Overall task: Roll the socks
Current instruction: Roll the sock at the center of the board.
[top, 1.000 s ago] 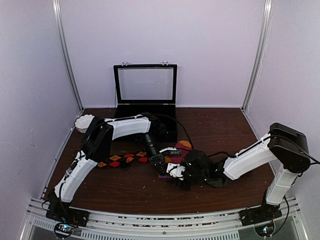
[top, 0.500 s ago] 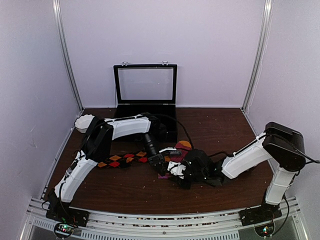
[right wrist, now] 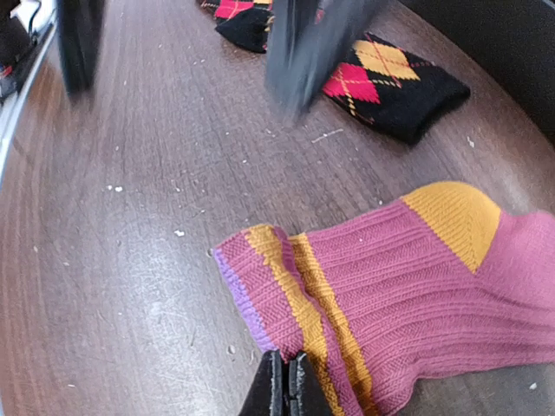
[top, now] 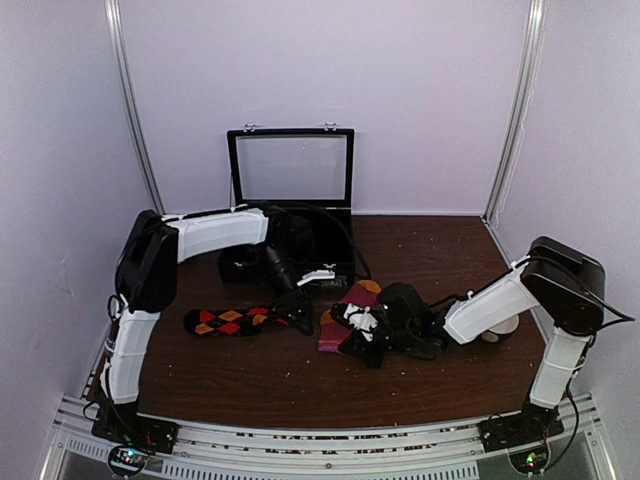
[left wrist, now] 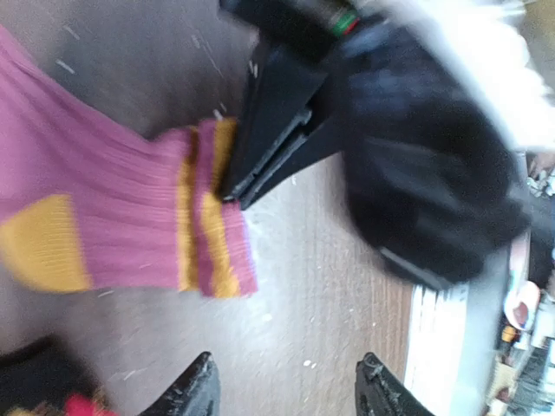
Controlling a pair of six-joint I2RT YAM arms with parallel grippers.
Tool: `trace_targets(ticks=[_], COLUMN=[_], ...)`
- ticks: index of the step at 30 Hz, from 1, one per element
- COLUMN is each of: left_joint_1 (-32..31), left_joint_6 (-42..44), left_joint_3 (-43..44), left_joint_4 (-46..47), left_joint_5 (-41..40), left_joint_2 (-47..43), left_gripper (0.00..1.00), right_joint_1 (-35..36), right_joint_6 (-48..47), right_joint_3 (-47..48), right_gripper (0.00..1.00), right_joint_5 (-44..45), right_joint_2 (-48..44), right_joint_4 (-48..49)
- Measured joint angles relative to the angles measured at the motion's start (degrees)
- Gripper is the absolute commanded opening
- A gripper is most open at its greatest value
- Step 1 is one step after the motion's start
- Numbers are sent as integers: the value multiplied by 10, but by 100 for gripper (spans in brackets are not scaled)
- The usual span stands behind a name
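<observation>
Backing away, the left gripper (left wrist: 290,388) had let go and hung open, while the right gripper (right wrist: 284,380) had clamped the cuff of the pink sock (right wrist: 408,277), flat on the table (right wrist: 130,260) near the unrolled argyle sock (top: 232,320).

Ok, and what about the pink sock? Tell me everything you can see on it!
The pink sock looks soft and ribbed, like knitted fabric. It is magenta-pink, with two orange stripes near its opening, a thin purple rim there, and an orange patch further along. It lies flat and unrolled on the brown table. The right gripper is shut on its striped cuff, pinching the edge. Nothing else touches it, and the black argyle sock lies apart from it.
</observation>
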Motion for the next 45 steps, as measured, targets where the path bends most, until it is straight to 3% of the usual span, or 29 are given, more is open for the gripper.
trace_targets(ticks=[6, 19, 27, 45], left_joint_1=[13, -15, -53, -100], left_joint_6=[-3, 28, 56, 80], left_joint_3=[-49, -100, -119, -120], left_joint_4=[62, 112, 159, 231], left_joint_5=[-12, 3, -66, -171], left_joint_2=[-80, -85, -82, -59], left_gripper=[56, 51, 46, 44], right_joint_1=[-16, -76, -111, -125], right_joint_6=[63, 211, 305, 334], right_joint_3=[9, 117, 111, 119], right_gripper=[0, 0, 0, 0], right_joint_5=[-41, -202, -287, -337], right_joint_2=[2, 82, 107, 120], right_joint_4=[-19, -102, -71, -94])
